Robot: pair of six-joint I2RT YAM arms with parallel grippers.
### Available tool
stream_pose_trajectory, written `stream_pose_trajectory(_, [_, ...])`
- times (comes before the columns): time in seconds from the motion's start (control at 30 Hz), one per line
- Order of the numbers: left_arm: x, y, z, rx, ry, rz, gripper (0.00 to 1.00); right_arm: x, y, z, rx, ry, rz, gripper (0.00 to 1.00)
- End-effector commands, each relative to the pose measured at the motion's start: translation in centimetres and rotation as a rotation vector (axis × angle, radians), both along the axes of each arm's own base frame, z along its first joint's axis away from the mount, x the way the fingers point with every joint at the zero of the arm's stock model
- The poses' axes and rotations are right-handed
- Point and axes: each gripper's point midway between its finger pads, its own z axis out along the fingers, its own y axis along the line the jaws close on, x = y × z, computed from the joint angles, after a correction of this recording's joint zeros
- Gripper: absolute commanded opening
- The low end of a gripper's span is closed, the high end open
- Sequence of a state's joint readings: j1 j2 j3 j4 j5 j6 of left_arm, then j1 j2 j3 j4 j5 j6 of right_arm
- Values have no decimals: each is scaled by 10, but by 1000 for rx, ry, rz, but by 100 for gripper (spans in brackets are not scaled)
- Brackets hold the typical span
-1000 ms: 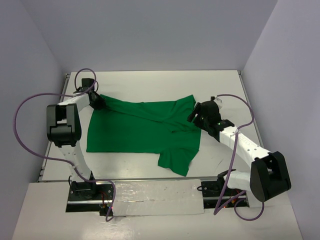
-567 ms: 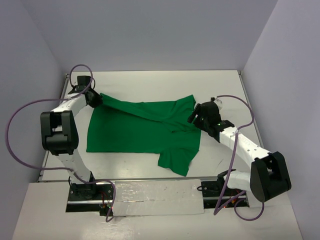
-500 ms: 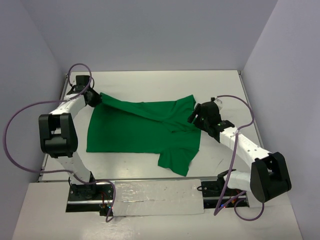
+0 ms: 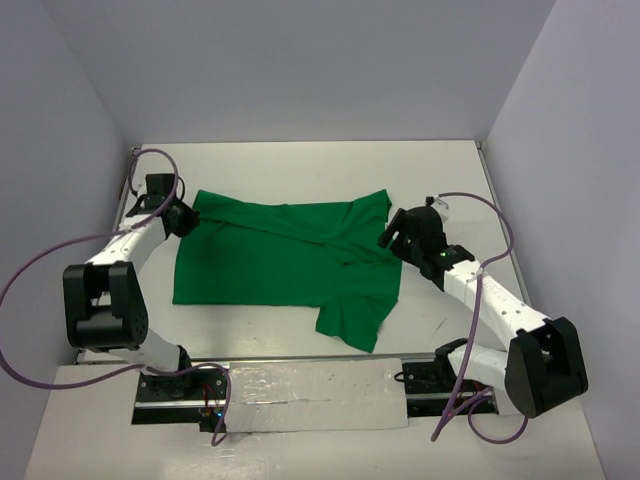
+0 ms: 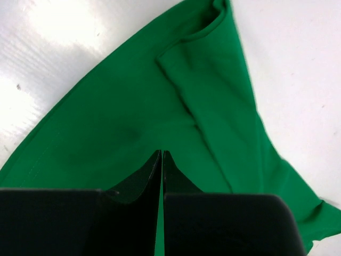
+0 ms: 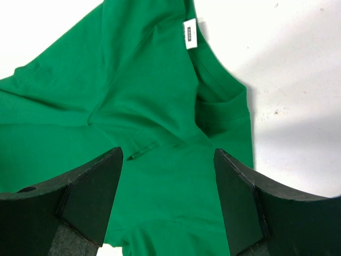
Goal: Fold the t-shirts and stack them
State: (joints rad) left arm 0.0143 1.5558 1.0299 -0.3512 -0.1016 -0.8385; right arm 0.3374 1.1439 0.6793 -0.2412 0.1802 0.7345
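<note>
The bright-green t-shirt (image 4: 270, 260) lies spread on the white table, with one sleeve hanging toward the front at the lower right. My left gripper (image 4: 183, 218) is at its upper left corner. In the left wrist view the gripper (image 5: 161, 154) is shut, with green cloth (image 5: 133, 106) showing in the slit and all around the tips. My right gripper (image 4: 388, 236) hovers open over the shirt's right side. In the right wrist view its gripper (image 6: 168, 176) straddles smooth cloth (image 6: 149, 106) near the collar and the white label (image 6: 190, 33).
The white table (image 4: 300, 165) is boxed in by pale walls at the back and on both sides. Purple cables (image 4: 40, 260) loop off both arms. The arms' base rail (image 4: 310, 390) runs along the near edge.
My left arm has swung down and outward, and its gripper has moved a little left and nearer. The shirt's upper left corner has slackened and widened. My right gripper has barely moved.
</note>
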Motion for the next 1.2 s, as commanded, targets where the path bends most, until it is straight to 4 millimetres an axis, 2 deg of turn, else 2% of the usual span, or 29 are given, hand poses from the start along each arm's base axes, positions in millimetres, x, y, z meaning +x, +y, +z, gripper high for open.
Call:
stream_pose_trajectory(0.0, [8, -7, 1, -15, -33, -20, 14, -4, -7, -1, -17, -8, -13, 77])
stream_pose_trajectory(0.1, [17, -22, -18, -4, 33, -66, 26, -5, -5, -1, -11, -6, -6, 77])
stream_pose_trajectory(0.13, [23, -23, -15, -3, 26, -68, 31, -5, -5, -1, -11, -5, -7, 77])
stream_pose_trajectory(0.23, [36, -27, -23, -18, 18, -57, 53, -6, -6, 0, -12, -10, -9, 77])
stream_pose_trajectory(0.3, [45, -28, -25, -28, 10, -41, 58, -6, -7, 1, -17, -9, -10, 77])
stream_pose_trajectory(0.53, [67, -31, -27, -52, -22, -25, 58, -4, -7, 3, -28, -10, -3, 77])
stream_pose_trajectory(0.7, [78, -30, -36, -56, -11, -13, 53, -2, -4, 2, -26, -4, 6, 77])
stream_pose_trajectory(0.93, [83, -31, -52, -58, 19, -12, 43, -1, -5, 1, -30, 0, 5, 77])
stream_pose_trajectory(1.0, [84, -31, -56, -58, 31, -11, 37, -1, -5, 1, -32, 1, 6, 77])
stream_pose_trajectory(1.13, [83, -30, -62, -54, 47, -7, 35, 0, -5, 4, -27, -6, 6, 77])
stream_pose_trajectory(1.17, [82, -29, -63, -51, 50, -7, 32, 0, -5, 4, -26, -5, 6, 77])
